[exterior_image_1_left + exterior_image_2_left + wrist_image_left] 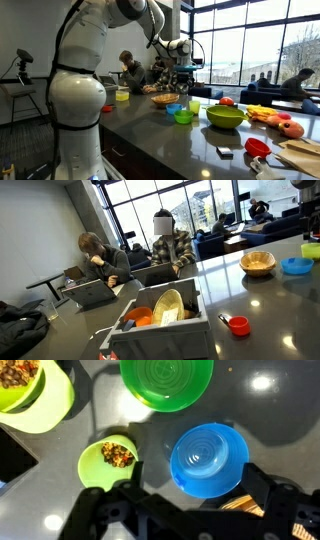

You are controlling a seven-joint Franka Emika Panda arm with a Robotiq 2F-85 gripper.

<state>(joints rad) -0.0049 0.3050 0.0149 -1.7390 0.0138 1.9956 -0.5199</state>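
Note:
In the wrist view my gripper (195, 498) is open and empty, its two dark fingers spread at the bottom of the picture. It hangs well above a blue bowl (208, 458) on the dark counter. A wicker basket (238, 506) shows partly between the fingers. A green bowl (166, 382) lies beyond the blue one. A small lime cup with food (110, 458) and a larger lime bowl with food (30, 390) sit to the left. In an exterior view the gripper (182, 68) is raised over the basket (163, 98) and the blue bowl (174, 108).
A large green bowl (225, 116), fruit (285, 125) and a red bowl (257, 146) sit further along the counter. In an exterior view a grey bin of items (165, 322) and a red measuring cup (238, 326) stand nearer the counter's end. People sit at tables behind.

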